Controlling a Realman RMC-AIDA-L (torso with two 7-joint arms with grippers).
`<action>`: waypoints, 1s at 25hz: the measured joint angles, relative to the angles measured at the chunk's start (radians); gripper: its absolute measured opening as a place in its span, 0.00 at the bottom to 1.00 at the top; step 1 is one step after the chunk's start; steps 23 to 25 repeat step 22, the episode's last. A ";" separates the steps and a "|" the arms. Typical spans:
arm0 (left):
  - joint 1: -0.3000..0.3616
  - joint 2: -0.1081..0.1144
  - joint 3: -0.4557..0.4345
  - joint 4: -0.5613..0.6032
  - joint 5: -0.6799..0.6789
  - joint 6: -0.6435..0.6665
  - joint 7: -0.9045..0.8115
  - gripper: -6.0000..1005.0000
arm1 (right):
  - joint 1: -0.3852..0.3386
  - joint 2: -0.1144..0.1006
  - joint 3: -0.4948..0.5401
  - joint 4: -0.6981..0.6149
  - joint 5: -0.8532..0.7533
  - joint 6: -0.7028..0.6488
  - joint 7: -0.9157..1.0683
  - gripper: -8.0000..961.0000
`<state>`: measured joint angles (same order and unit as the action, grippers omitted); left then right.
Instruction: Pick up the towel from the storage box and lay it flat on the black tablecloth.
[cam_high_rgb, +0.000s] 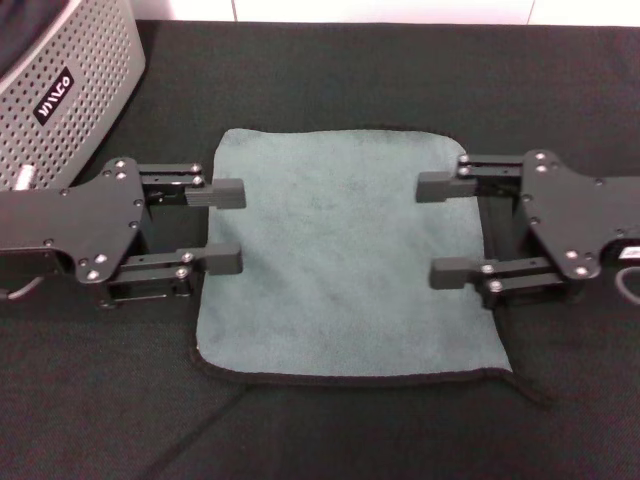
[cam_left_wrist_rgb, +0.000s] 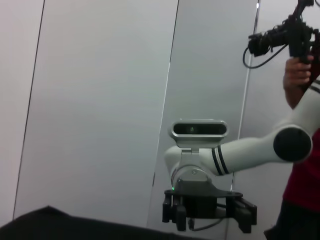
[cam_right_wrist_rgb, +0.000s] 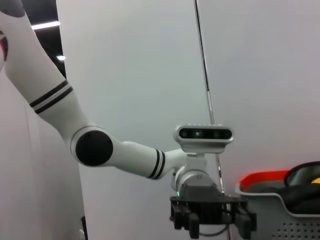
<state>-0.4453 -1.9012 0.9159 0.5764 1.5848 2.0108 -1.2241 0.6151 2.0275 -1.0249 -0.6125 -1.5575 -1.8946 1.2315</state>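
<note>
Grey-green towel (cam_high_rgb: 345, 255) lies flat between both grippers' spread fingers (cam_high_rgb: 226, 192).

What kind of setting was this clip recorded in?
Likely an indoor robot lab or data-collection room: plain panelled walls, a person filming with a camera rig, and a table under a black tablecloth.

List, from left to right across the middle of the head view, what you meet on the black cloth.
Left gripper with open fingers → flat grey-green square towel with dark stitched edge → right gripper, fingers open too.
</note>
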 joint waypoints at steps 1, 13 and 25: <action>0.000 0.006 0.000 0.000 0.003 0.000 -0.002 0.57 | 0.007 0.000 -0.014 0.017 0.006 0.011 -0.013 0.72; 0.014 0.058 -0.008 0.000 0.026 0.008 -0.039 0.57 | 0.048 0.000 -0.245 0.078 0.190 0.159 -0.108 0.75; 0.025 0.050 -0.008 -0.002 0.029 0.009 -0.036 0.57 | 0.059 0.000 -0.256 0.085 0.211 0.164 -0.116 0.75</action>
